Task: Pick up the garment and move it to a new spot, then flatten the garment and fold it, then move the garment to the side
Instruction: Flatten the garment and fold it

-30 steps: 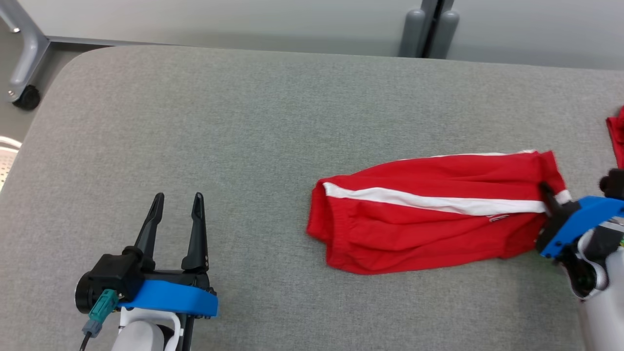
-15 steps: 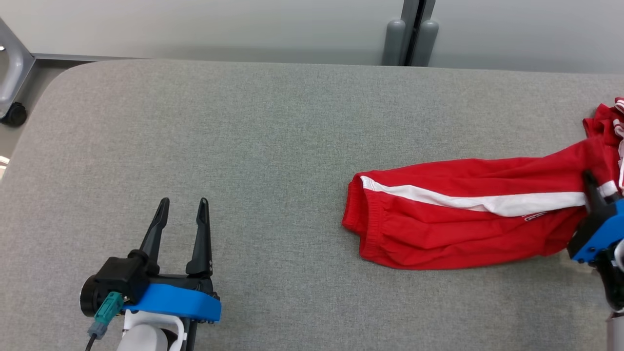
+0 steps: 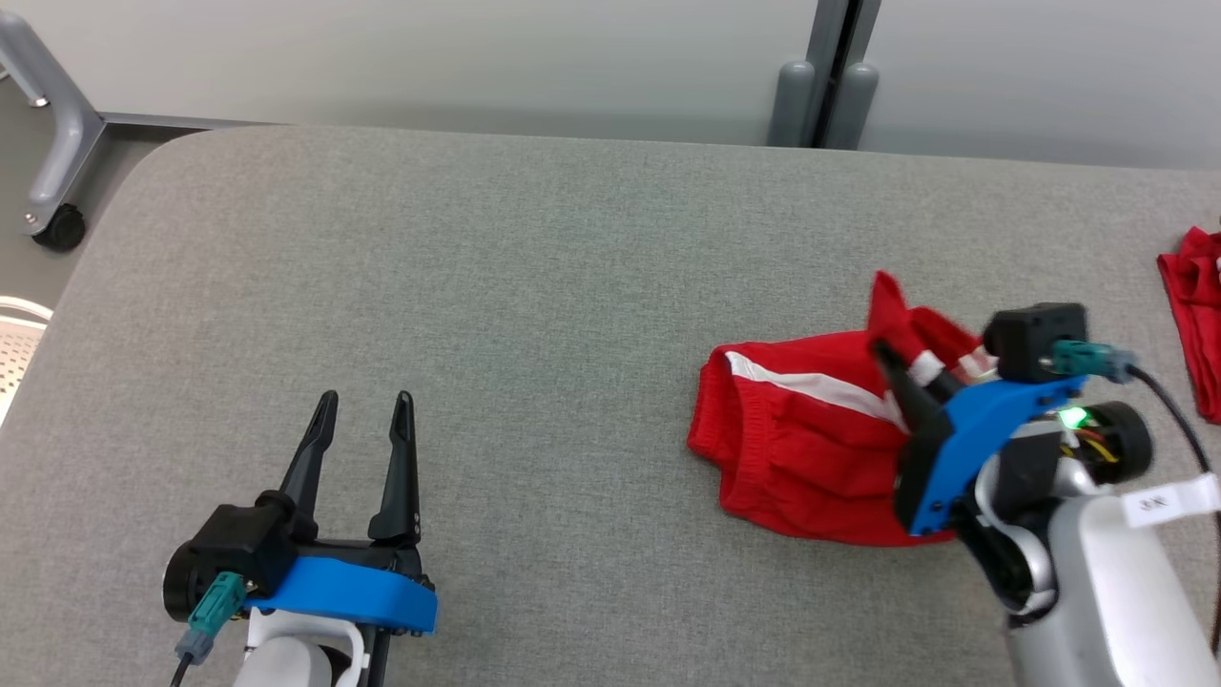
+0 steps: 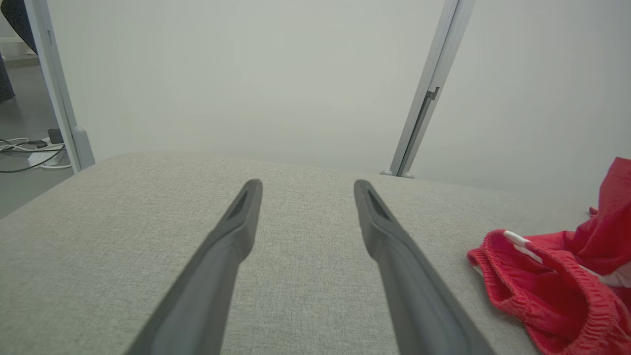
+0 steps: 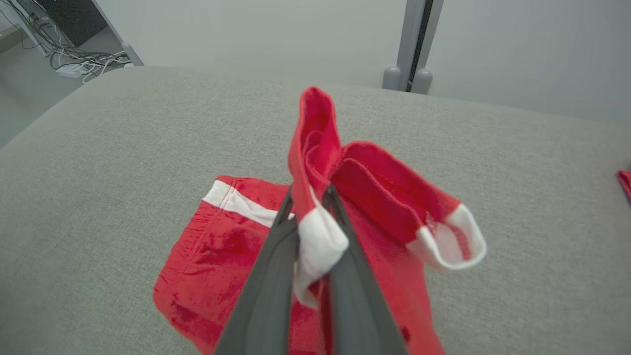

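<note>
the red garment [image 3: 792, 448] lay at four o'clock on the tabletop [image 3: 496, 286], its white-trimmed hem [image 5: 315, 241] lifted in the right tool [image 3: 887, 358], clamped on it, while the left tool [image 3: 367, 401] gaped empty at seven o'clock; soft, light and floppy, it looked best held by hems or waistband.

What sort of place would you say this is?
Likely a lab or test room: a grey fabric-covered table, plain pale partition panels behind it, and loose cables on the floor.
</note>
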